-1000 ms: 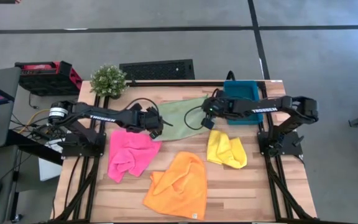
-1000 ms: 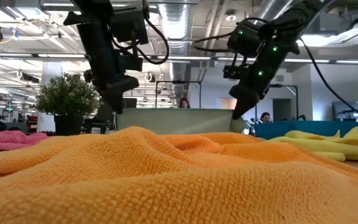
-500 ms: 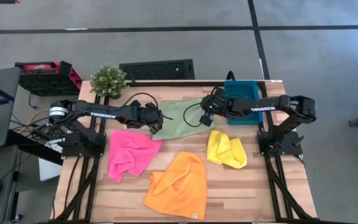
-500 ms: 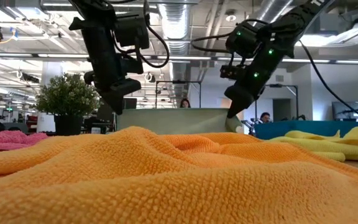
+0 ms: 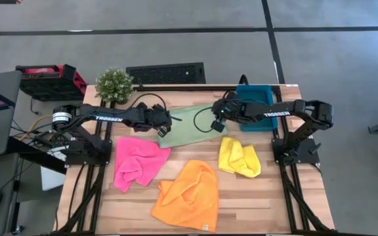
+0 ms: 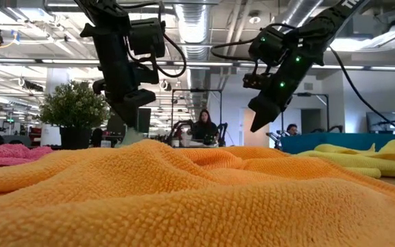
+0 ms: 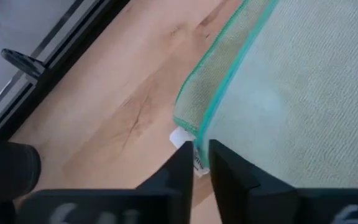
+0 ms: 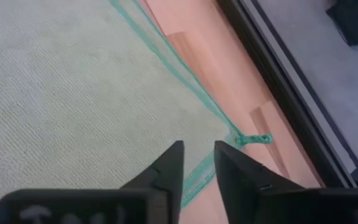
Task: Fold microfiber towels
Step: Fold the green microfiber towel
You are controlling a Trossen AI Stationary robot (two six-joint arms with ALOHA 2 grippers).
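The sage green towel (image 5: 192, 121) lies across the far middle of the table. My left gripper (image 5: 163, 130) is at its left corner, fingers only a narrow gap apart, with the corner between them (image 7: 202, 163). My right gripper (image 5: 216, 124) hovers open above the towel's right part (image 8: 73, 93), with nothing between its fingers (image 8: 199, 155). That end's corner loop (image 8: 253, 138) lies on the wood. The pink towel (image 5: 136, 162), orange towel (image 5: 189, 195) and yellow towel (image 5: 238, 157) lie crumpled nearer the front. My left gripper has the green towel's corner, by the white tag (image 7: 194, 146), between its two fingertips. The fingers slant down from the table's left. That corner stands up beside the fingers (image 6: 142, 120), while the rest of the towel lies on the table.
A teal bin (image 5: 254, 98) stands at the far right, just behind my right arm. A potted plant (image 5: 114, 84) is at the far left corner. In the low view the orange towel (image 6: 184, 192) fills the foreground, and people sit in the room beyond.
My right gripper has let go of the green towel. The towel was stretched raised between both grippers, and its right end and middle have dropped onto the table. My left gripper has moved a little toward the far edge, with the left corner still up at its fingers.
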